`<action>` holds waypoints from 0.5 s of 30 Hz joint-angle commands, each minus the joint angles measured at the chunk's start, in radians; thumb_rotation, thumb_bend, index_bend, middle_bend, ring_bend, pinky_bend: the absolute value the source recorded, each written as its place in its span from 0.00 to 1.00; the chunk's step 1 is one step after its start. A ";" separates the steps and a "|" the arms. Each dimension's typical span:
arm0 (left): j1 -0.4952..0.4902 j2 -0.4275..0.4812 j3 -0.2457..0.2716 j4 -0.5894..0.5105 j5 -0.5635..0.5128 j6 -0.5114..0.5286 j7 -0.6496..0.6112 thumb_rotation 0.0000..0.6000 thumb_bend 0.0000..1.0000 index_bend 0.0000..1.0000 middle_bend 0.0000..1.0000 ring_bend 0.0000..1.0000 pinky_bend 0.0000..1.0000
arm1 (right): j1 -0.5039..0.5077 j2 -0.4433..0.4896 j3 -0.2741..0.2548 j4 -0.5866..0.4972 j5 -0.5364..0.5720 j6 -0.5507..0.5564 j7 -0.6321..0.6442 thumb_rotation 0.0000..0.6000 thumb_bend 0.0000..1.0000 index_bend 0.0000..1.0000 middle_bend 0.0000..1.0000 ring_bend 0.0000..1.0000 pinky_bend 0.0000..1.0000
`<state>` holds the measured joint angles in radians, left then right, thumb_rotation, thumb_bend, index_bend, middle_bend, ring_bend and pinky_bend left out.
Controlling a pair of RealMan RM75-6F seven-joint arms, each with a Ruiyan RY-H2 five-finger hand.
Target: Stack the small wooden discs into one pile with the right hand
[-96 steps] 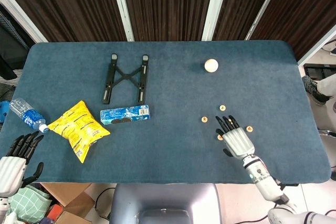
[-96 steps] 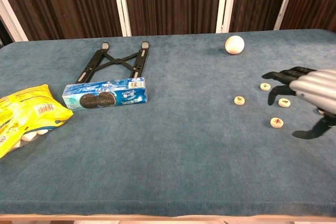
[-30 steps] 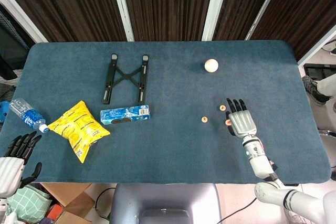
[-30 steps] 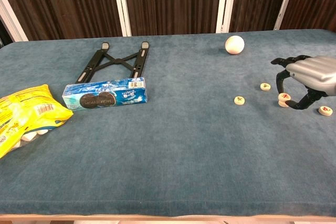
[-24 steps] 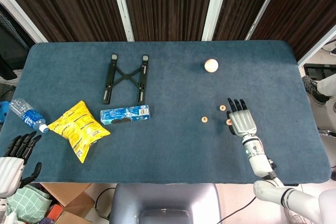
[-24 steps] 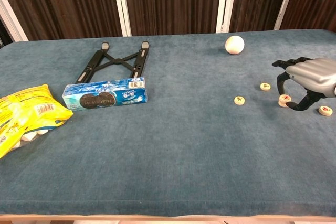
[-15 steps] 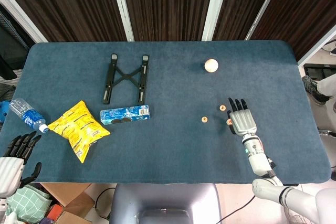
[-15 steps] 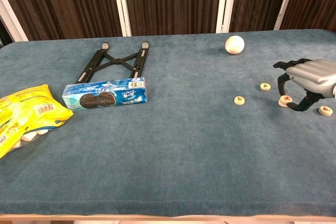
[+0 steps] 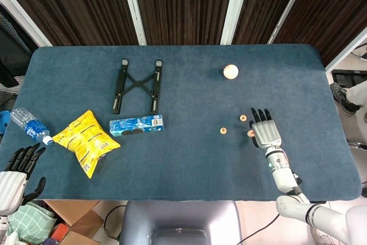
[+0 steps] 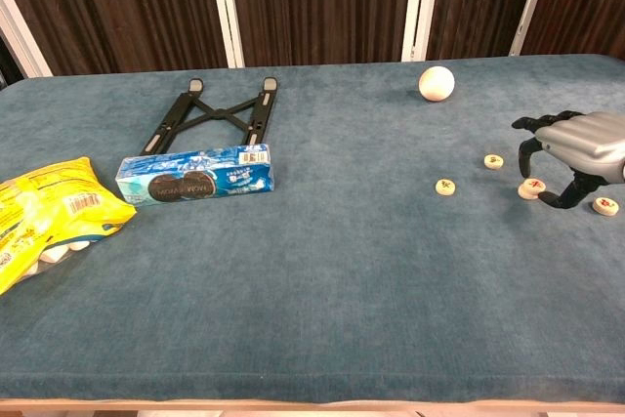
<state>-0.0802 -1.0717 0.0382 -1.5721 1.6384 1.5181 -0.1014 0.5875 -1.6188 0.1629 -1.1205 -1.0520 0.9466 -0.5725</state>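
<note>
Right hand arched over the two-disc pile, fingers apart, gripping nothing; single discs just left, further left, and right.

The right hand ran off the chest view's right edge, and whether its fingers touched the stacked discs could not be told. From above it hid the disc on its far side. The red marks on the discs were too small to read. The left hand was cut by the head view's edge, the yellow snack bag by the chest view's.
</note>
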 commanded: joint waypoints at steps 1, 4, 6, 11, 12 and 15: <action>0.000 0.000 0.000 0.000 0.000 0.000 0.000 1.00 0.49 0.00 0.00 0.00 0.07 | -0.002 0.008 -0.001 -0.009 -0.002 0.005 0.005 1.00 0.52 0.50 0.06 0.00 0.00; 0.001 0.000 0.000 -0.001 0.001 0.002 0.001 1.00 0.49 0.00 0.00 0.00 0.07 | -0.005 0.022 -0.003 -0.026 -0.008 0.013 0.014 1.00 0.52 0.49 0.06 0.00 0.00; 0.002 0.000 0.001 -0.001 0.002 0.003 0.000 1.00 0.49 0.00 0.00 0.00 0.07 | -0.016 0.039 -0.008 -0.048 -0.022 0.033 0.026 1.00 0.52 0.49 0.06 0.00 0.00; 0.003 0.000 0.001 0.000 0.002 0.005 -0.001 1.00 0.49 0.00 0.00 0.00 0.07 | -0.068 0.114 -0.040 -0.137 -0.067 0.082 0.087 1.00 0.52 0.47 0.06 0.00 0.00; 0.002 0.000 0.001 0.000 0.003 0.005 0.000 1.00 0.49 0.00 0.00 0.00 0.07 | -0.079 0.130 -0.047 -0.151 -0.076 0.091 0.100 1.00 0.52 0.47 0.05 0.00 0.00; 0.003 0.000 0.003 -0.002 0.007 0.006 0.000 1.00 0.49 0.00 0.00 0.00 0.07 | -0.119 0.170 -0.077 -0.178 -0.107 0.123 0.141 1.00 0.52 0.46 0.05 0.00 0.00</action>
<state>-0.0776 -1.0715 0.0407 -1.5740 1.6449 1.5237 -0.1011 0.4919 -1.4705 0.1060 -1.2796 -1.1394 1.0491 -0.4547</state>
